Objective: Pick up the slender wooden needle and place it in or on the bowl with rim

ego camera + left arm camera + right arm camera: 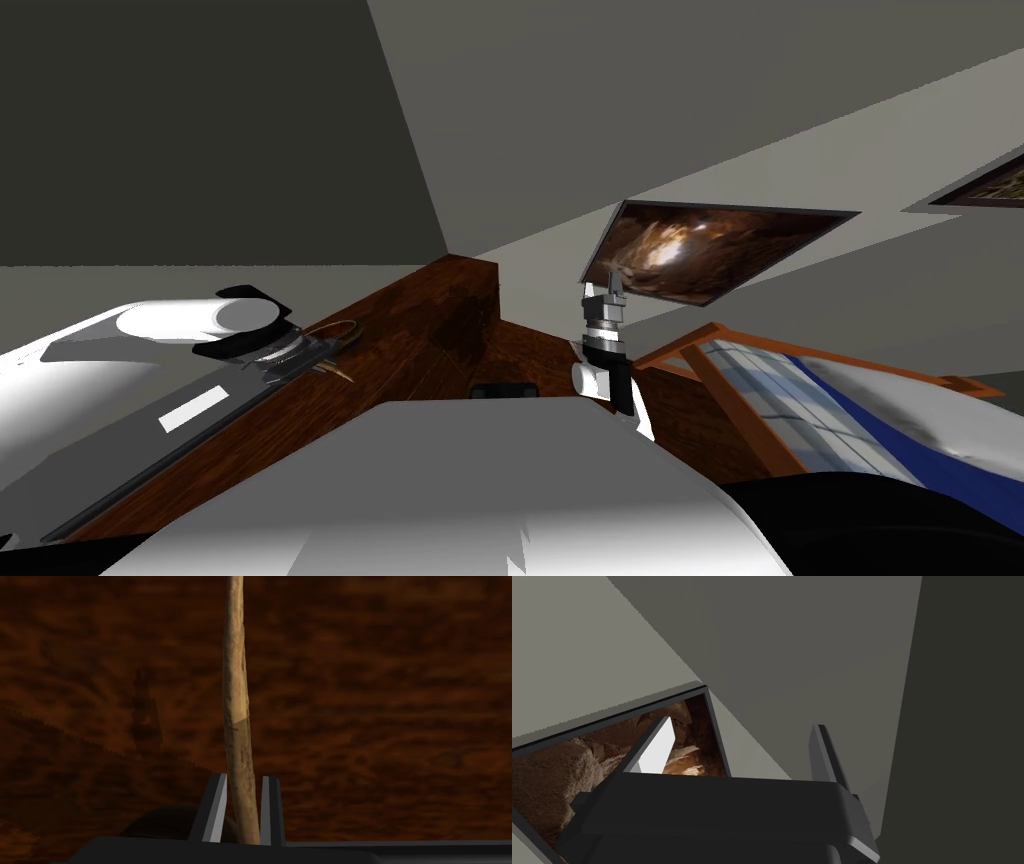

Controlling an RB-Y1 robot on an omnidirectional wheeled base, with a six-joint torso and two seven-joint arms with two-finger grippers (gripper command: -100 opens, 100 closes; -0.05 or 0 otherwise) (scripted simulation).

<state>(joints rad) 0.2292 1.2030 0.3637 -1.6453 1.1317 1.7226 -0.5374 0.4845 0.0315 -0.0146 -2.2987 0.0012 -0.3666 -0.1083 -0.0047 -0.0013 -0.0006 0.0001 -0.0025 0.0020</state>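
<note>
Gripping the slender tan wooden needle (235,676), the left gripper (243,778) has its two thin dark grey fingers (216,806) drawn close together, one pressed against each side of the shaft near its lower end. The needle rises from between the fingers and runs out past the edge of the left wrist view, bending slightly along its length; its lower part lies in shade and its upper part is lit. Behind it spreads the reddish-brown wooden desk (405,345), whose mottled grain carries a dark shadow to one side of the needle. Whether the needle touches the desk or is held clear of it cannot be told. In the head view the left arm reaches over the near left part of the desk with the gripper pointing down at the wood, and a thin tan tip shows just beside it. A thin brown curved loop (345,328) lies on the desk touching or just beside that gripper; it is too small to identify. The right gripper (607,290) is raised upright in the middle of the head view, well apart from the left arm and from the needle. In the right wrist view its two fingers stand wide apart with nothing between them.
</note>
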